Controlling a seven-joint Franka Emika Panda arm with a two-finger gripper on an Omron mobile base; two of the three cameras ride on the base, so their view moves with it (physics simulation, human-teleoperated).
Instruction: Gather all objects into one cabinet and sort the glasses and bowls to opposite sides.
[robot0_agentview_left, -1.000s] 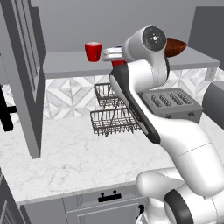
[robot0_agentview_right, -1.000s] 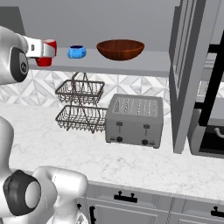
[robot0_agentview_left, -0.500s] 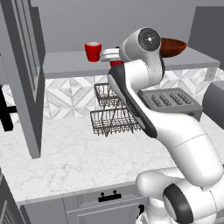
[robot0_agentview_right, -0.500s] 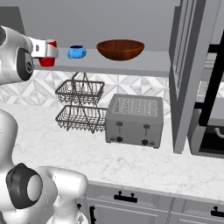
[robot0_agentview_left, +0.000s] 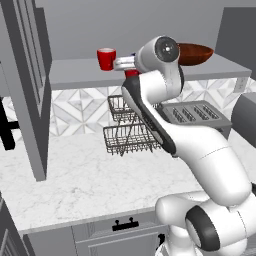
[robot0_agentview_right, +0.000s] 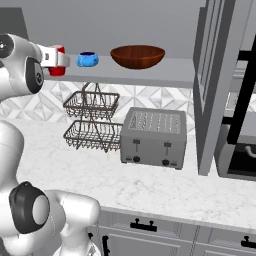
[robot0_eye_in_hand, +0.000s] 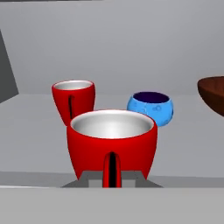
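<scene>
The white arm reaches up to the grey cabinet shelf (robot0_agentview_right: 165, 75). Its claw (robot0_eye_in_hand: 113, 177) pinches a small red cup (robot0_eye_in_hand: 112, 142) at the near edge. A second red cup (robot0_eye_in_hand: 73, 99) stands far left, the bright blue bowl (robot0_eye_in_hand: 151, 107) right, the wide brown bowl (robot0_agentview_right: 137, 56) farther right.

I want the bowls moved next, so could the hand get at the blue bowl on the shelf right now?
Probably not yet. The hand is shut on a red cup, so it has no free grip. The path itself looks open: the blue bowl sits just behind, apart from the other red cup and the brown bowl.
</scene>
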